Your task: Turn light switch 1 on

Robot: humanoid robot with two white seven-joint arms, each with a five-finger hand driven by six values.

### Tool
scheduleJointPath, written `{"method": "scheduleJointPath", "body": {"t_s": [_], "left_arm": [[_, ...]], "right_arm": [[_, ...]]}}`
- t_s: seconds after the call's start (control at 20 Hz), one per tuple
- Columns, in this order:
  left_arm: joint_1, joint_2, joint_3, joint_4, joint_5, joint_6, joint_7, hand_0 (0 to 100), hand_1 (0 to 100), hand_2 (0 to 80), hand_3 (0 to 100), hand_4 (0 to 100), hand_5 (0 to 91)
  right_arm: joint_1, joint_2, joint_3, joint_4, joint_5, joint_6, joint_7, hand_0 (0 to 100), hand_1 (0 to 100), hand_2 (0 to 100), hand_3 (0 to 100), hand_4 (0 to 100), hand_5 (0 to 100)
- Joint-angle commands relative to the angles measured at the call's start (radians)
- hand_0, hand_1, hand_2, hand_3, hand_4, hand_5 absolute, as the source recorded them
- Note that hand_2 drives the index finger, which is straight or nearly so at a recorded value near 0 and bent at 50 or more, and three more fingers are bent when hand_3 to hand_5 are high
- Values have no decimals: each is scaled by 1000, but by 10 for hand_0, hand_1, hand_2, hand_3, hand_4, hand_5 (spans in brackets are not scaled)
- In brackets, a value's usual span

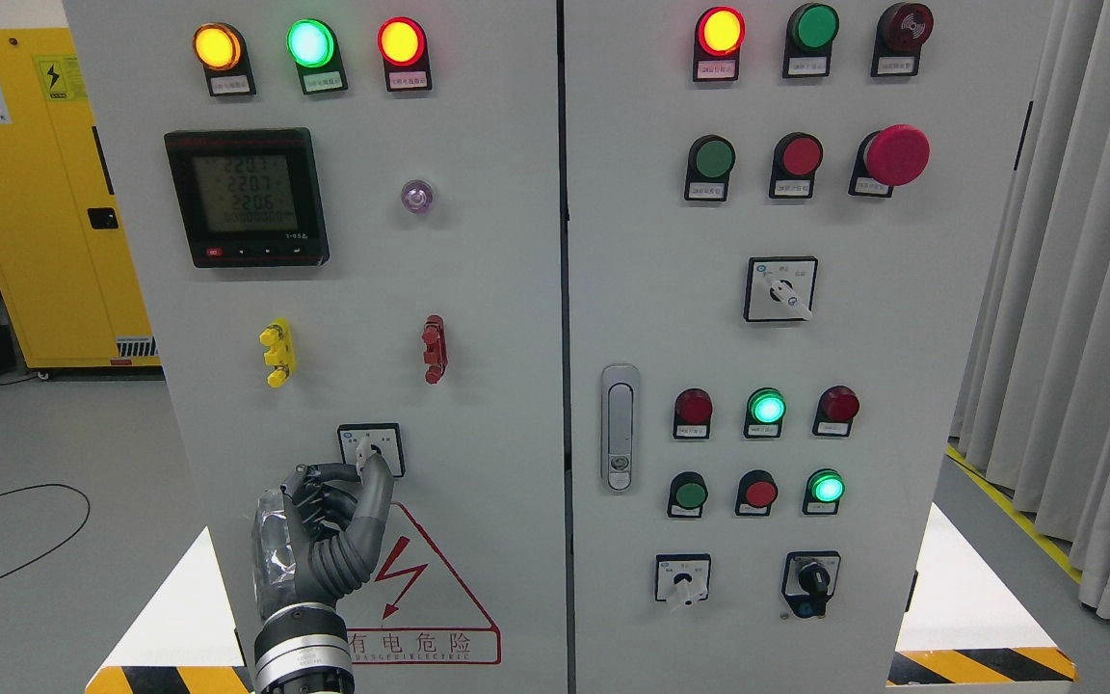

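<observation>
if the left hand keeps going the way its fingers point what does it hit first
Most likely the small rotary switch on the cabinet's left door. The left hand points up at it, fingertips already at its knob; actual contact is hard to judge from this view.

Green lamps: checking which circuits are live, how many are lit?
3 lit green lamps: one atop the left door, two low on the right door. None appear hidden.
</observation>
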Motion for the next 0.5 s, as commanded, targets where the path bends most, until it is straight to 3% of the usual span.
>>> {"method": "scheduleJointPath", "body": {"t_s": [0.0, 0.45], "left_arm": [[-5, 0, 0, 1, 1, 1, -1, 384, 626, 566, 887, 882, 789], [-5, 0, 0, 1, 1, 4, -1, 357, 619, 570, 892, 883, 789]], "right_arm": [[0, 0, 0, 0, -1, 0, 0, 0, 500, 40, 0, 0, 0], [0, 0, 0, 0, -1, 0, 0, 0, 500, 40, 0, 0, 0]]}}
